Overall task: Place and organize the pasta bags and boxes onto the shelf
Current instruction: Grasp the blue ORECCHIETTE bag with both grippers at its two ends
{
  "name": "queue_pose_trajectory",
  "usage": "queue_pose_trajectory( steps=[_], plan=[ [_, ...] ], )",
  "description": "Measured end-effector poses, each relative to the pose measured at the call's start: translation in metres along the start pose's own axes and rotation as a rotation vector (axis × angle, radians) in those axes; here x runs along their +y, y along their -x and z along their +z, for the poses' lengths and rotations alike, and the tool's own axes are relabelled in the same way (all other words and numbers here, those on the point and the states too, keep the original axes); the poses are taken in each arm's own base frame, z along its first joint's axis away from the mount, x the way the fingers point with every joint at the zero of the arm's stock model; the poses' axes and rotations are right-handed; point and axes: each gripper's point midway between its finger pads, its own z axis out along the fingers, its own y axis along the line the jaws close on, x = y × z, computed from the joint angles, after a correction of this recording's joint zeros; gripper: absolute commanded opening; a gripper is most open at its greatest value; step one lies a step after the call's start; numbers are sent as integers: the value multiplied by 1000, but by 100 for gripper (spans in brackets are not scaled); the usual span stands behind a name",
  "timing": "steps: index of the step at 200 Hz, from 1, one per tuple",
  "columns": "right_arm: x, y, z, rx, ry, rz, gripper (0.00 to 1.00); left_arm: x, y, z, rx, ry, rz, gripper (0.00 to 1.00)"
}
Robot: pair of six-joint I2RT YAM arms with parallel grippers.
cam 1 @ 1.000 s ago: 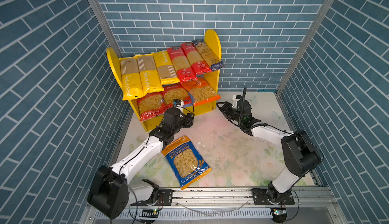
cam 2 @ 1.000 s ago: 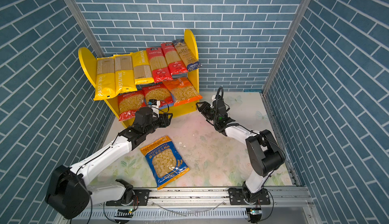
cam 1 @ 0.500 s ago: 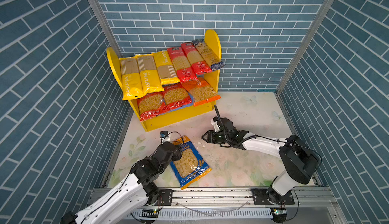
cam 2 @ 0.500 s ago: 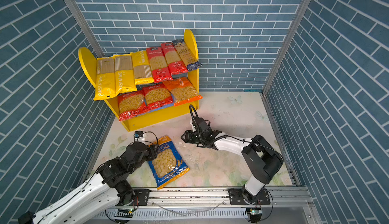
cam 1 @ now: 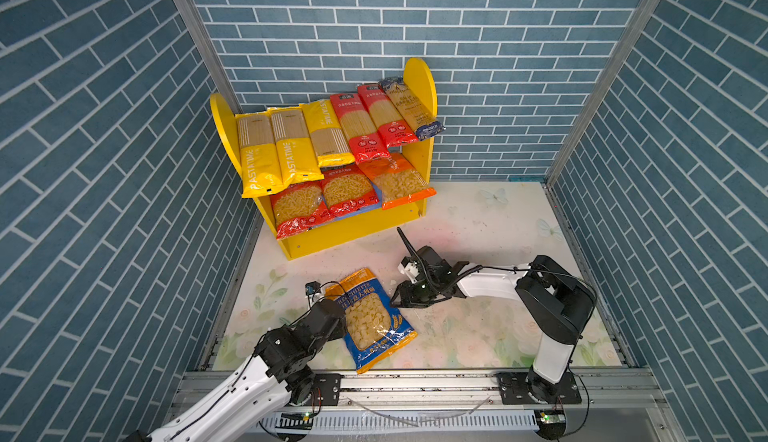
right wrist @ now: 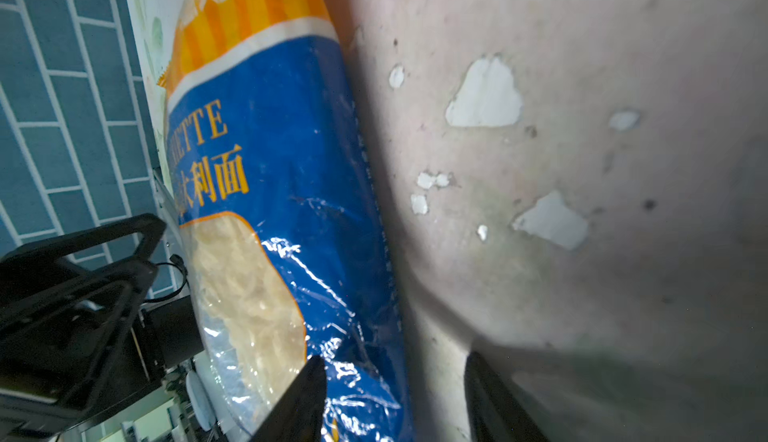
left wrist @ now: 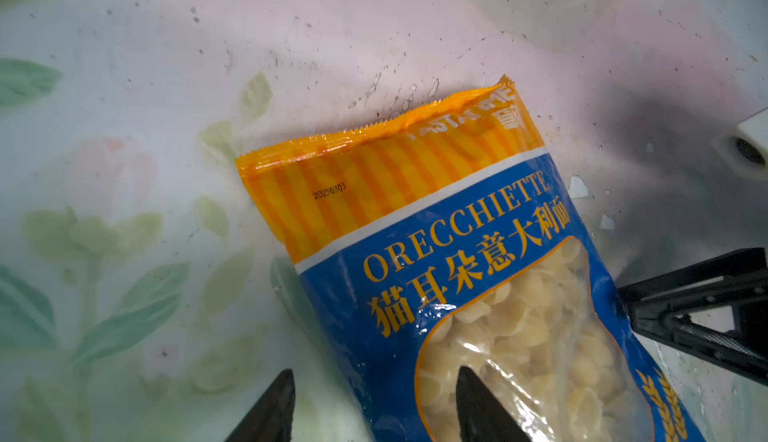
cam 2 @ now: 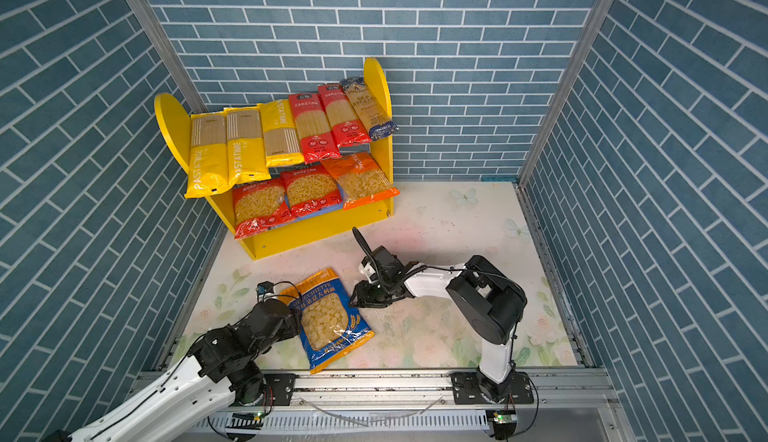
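Two white-and-black robot arms, left arm [cam 1: 232, 398] and right arm [cam 1: 555, 307].
White link shells [cam 1: 492, 285], black joint housings [cam 1: 286, 346], loose black cables [cam 1: 409, 247], black tapered fingers [left wrist: 270, 411], black base plates [cam 1: 536, 390].

You get bright, even overhead light in both top views, with only soft shadows on the floral table [cam 1: 478, 220]. The glossy spaghetti packs [cam 1: 332, 128] on the shelf [cam 1: 419, 83] carry a mild sheen, and their lettering stays readable. The wide lens bows the brick walls [cam 1: 83, 170] toward the frame edges. Your left wrist view is crisp on the orecchiette bag [left wrist: 436, 253], but the left gripper [left wrist: 374, 411] shows dark, soft-edged fingertips [left wrist: 274, 411]. Your right wrist view is dimmer and slightly smeared. White glare streaks the bag's plastic there, and a broad shadow darkens the table beside it.
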Motion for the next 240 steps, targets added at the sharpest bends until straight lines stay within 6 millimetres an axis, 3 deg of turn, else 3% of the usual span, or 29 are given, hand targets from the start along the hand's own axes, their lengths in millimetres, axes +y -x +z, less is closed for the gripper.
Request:
queue_pose_trajectory(
  steps=[28,96,129,165,190,215,240],
  plan=[
    [5,0,8,21,51,-3,39,-4,-12,12,28,-37,-34,58],
    [13,26,4,-59,115,18,5,-20,-8,22,42,-55,-25,58],
    [1,41,-15,-139,143,56,0,-36,5,17,42,-60,29,60],
    [-28,59,-65,-274,116,120,0,-61,31,2,2,-109,72,63],
    [-53,62,-94,-366,52,171,0,-65,33,-1,-3,-130,80,65],
    [-66,56,-96,-395,1,192,0,-71,31,0,-3,-174,67,68],
    [-61,49,-85,-382,-23,171,2,-71,21,7,8,-202,53,77]
  ],
)
